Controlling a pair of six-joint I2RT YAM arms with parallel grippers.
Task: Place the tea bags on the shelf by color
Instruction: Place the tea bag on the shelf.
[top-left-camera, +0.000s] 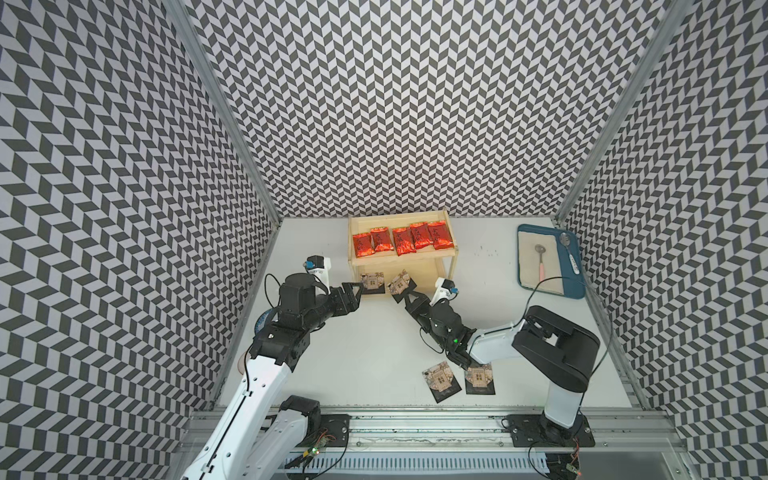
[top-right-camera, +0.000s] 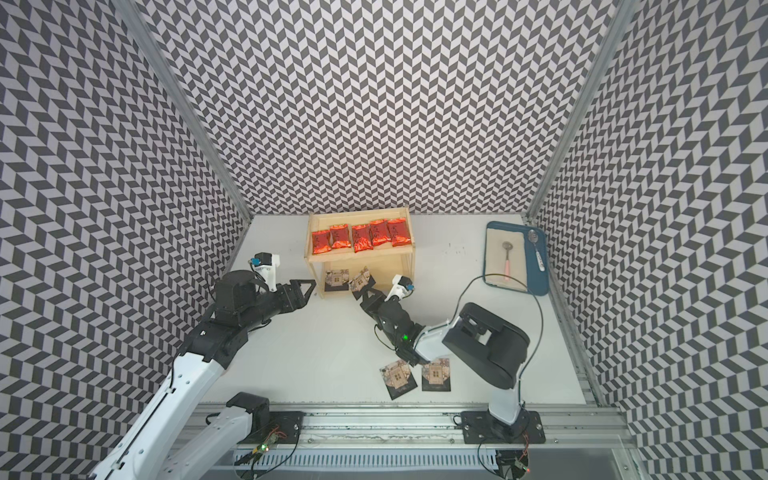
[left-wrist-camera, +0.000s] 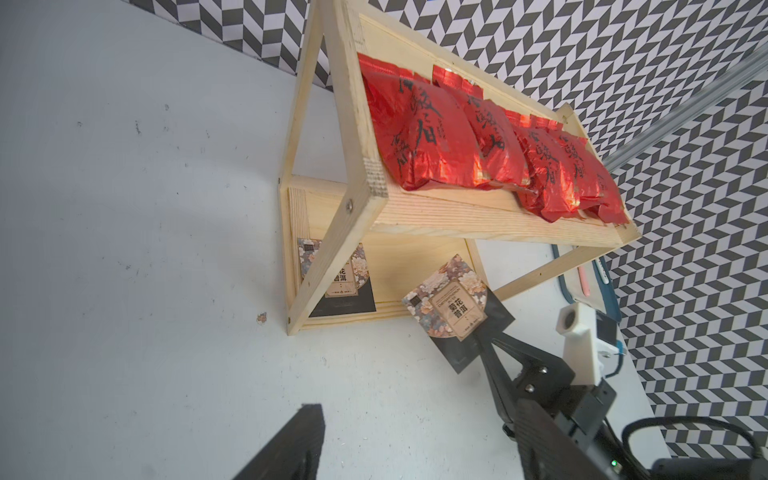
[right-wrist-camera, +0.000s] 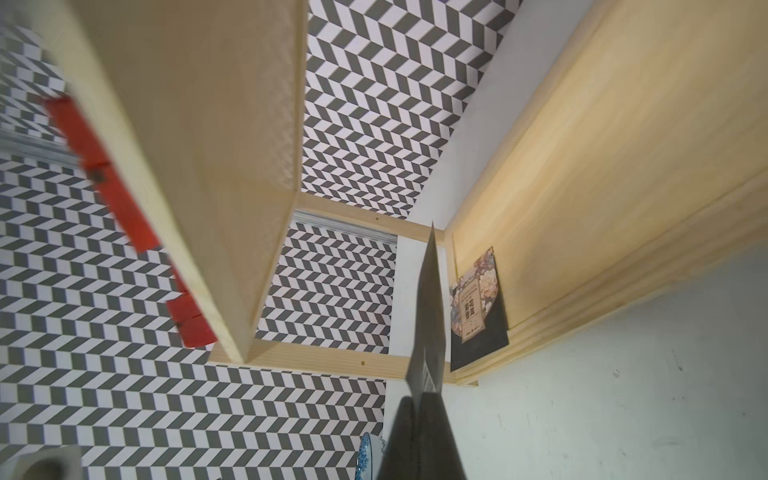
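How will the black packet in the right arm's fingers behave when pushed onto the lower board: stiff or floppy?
Probably fairly stiff: the held black packet juts flat, without drooping. Likely light: edge-on it looks thin.

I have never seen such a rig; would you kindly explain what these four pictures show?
Two robot arms work at a white table. Two pictures look down from overhead; two come from wrist cameras. A wooden shelf carries five red sachets on top and one black packet on its lower board. The right gripper pinches a second black packet at the shelf's front; the left gripper is open, empty. Two more black packets lie near the front, and a blue tray holds spoons.
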